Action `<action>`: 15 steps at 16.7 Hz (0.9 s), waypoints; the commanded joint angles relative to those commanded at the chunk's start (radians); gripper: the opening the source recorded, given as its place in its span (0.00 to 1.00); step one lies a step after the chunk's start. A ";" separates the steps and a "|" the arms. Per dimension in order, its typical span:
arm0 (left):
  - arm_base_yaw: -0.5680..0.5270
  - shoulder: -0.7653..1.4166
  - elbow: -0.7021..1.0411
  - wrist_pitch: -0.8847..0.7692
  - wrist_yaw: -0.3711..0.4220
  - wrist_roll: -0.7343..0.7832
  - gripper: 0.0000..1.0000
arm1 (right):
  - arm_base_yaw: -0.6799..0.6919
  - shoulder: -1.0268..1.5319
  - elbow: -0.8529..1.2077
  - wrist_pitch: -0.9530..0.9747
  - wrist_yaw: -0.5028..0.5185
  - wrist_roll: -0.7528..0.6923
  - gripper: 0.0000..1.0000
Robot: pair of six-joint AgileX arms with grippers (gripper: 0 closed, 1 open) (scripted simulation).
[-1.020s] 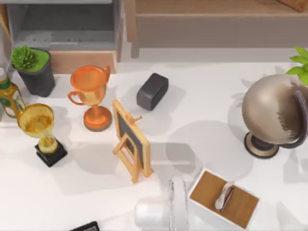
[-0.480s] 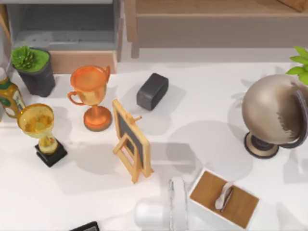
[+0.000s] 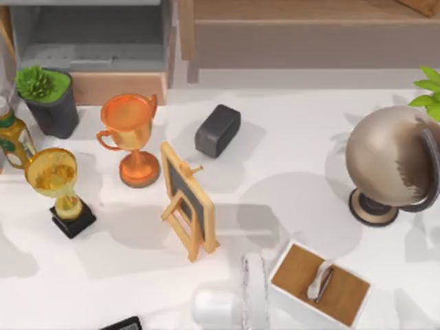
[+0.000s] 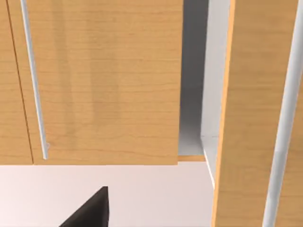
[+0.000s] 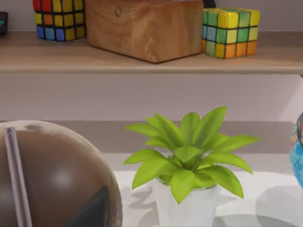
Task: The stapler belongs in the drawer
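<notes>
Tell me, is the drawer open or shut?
Open. From above, the drawer's grey floor and walls show behind its tan front panel, pulled out toward the table.

White desk (image 3: 295, 137): smooth top, spanning the top view, soft grey shadows across it. Long beige wooden shelf (image 3: 302, 27): along the upper right of the frame; in the right wrist view its board (image 5: 151, 56) runs across the upper part, pale wall (image 5: 142, 97) beneath. Tan wood cabinet panels (image 4: 104, 80) with slim metal handles (image 4: 35, 85): left wrist view.
</notes>
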 joint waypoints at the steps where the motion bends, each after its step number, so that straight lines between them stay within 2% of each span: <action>1: 0.000 0.000 0.000 0.000 0.000 0.000 1.00 | 0.000 0.000 0.000 0.000 0.000 0.000 1.00; 5: 0.001 -0.001 0.006 -0.004 -0.003 -0.001 1.00 | 0.000 0.000 0.000 0.000 0.000 0.000 1.00; 10: -0.058 0.030 0.075 -0.044 -0.057 -0.001 1.00 | 0.000 0.000 0.000 0.000 0.000 0.000 1.00; 14: -0.060 0.031 0.078 -0.046 -0.060 -0.001 1.00 | 0.000 0.000 0.000 0.000 0.000 0.000 1.00; 15: -0.060 0.031 0.078 -0.046 -0.060 -0.001 0.92 | 0.000 0.000 0.000 0.000 0.000 0.000 1.00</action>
